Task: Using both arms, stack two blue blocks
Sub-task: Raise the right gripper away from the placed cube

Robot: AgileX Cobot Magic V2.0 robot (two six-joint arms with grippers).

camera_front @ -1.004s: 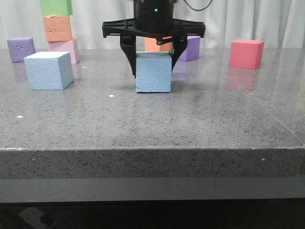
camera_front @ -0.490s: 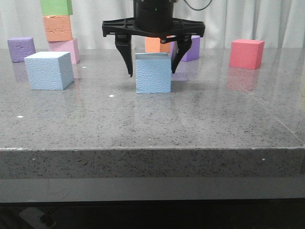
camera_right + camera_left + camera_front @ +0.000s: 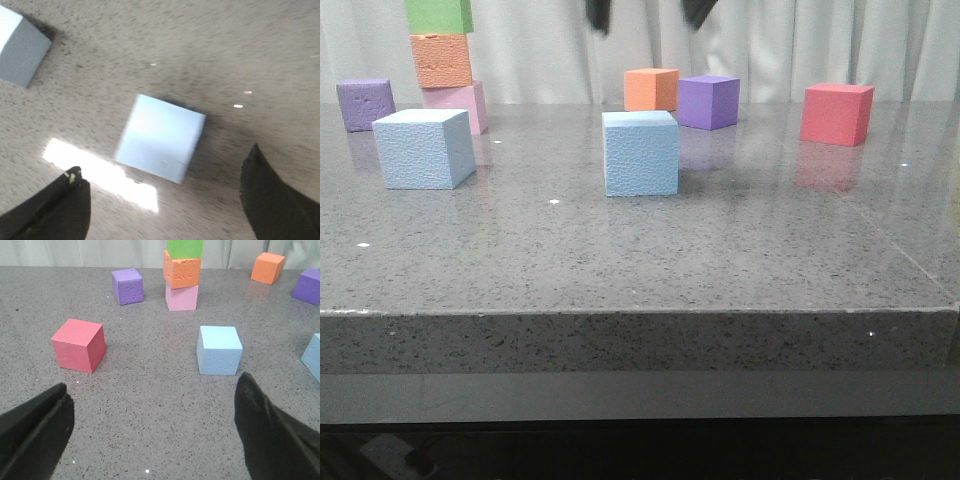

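Observation:
Two pale blue blocks stand apart on the grey table, one in the middle [image 3: 641, 153] and one to the left [image 3: 423, 148]. My right gripper [image 3: 645, 14] hangs open high above the middle block, and only its two fingertips [image 3: 596, 14] show at the top edge of the front view. In the right wrist view this middle block [image 3: 161, 138] lies below, between the spread fingers, with the other blue block [image 3: 21, 51] further off. My left gripper [image 3: 152, 382] is open over bare table, short of a blue block [image 3: 219, 350]. The second blue block [image 3: 313, 358] is cut by that frame's edge.
A pink, orange and green stack [image 3: 444, 62] rises at the back left beside a purple cube [image 3: 364, 103]. An orange cube [image 3: 651, 89], a purple cube [image 3: 708, 102] and a red cube [image 3: 837, 113] stand behind. Another red cube [image 3: 79, 345] sits near my left gripper.
My right gripper let go of the middle blue block, opened, and rose straight up until only its fingertips remain in the front view. The block stayed on the table.

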